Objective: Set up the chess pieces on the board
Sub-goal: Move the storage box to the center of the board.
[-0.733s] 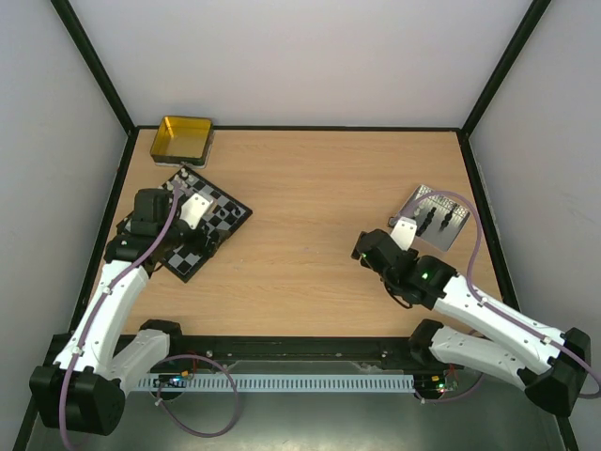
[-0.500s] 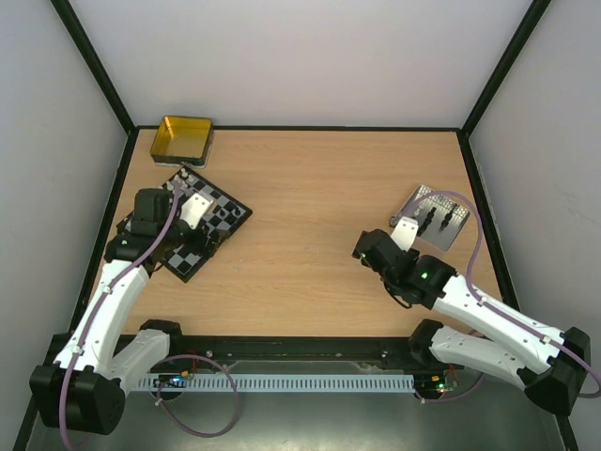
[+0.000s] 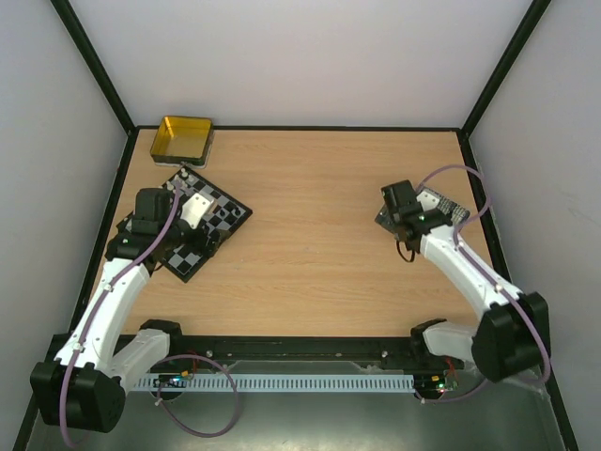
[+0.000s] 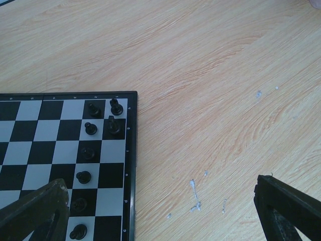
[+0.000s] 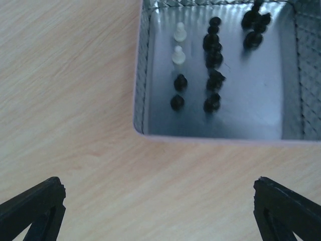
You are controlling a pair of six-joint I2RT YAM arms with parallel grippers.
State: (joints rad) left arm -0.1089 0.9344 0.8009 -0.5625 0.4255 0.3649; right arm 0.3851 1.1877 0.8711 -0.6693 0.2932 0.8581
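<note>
Your right end effector (image 5: 158, 213) just swung over the tray (image 5: 142, 75), wide open and empty like your left end effector (image 4: 160, 211); grab's probably next.

Plenty of room mid-bench (image 3: 319, 235), just bare wood between the two arms. The left side is tighter. The board (image 4: 50, 145) sits skewed with the gold tin (image 3: 182, 137) close behind its far corner, and black chess pieces (image 4: 90, 129) crowd the two files along its right edge. The squares left of them are open. On the right, the tray (image 5: 142, 75) has raised mesh walls and its pieces stand in tight rows, with bare floor at its near end and along its right side.
</note>
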